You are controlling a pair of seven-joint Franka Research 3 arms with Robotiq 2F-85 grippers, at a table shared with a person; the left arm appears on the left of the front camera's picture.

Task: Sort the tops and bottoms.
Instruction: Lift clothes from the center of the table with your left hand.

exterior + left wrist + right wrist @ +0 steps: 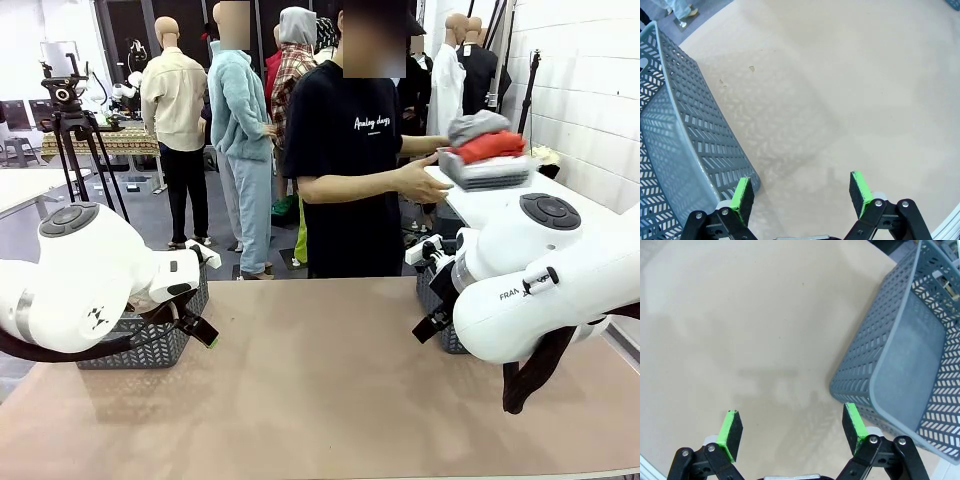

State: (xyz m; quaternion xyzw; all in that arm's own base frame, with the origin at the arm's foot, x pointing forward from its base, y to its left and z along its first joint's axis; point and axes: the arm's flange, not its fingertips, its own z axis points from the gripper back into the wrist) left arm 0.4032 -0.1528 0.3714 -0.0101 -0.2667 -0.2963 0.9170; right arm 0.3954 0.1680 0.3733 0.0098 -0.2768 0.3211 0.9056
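- L gripper (800, 180): released, jaws wide, nothing btw the green pads (743, 196). Hangs over bare tan table (840, 90), pointing down at it.
- L basket (695, 140): grey, perforated, just beside the L gripper's one pad, standing on the table. In front view it sits at the table's L edge, partly behind the L arm.
- R gripper (790, 411): also released, jaws wide, nothing held. Over bare table too, its shadow on the surface below.
- R basket (895, 360): same grey perforated type, just beside one R pad. In front view it's at the table's R side, mostly hidden by the R arm.
- Mid table btw the two arms: bare tan top.
- Far side: person (345, 150) in black tee w/ white lettering, turned toward a white side table (500, 205) beyond the R arm.
- Tops are in a pale basket held up over that side table, in a pile: grey top (478, 125) uppermost, orange top (492, 147) right under it.
- Person's hands hold the basket of tops, carrying it.
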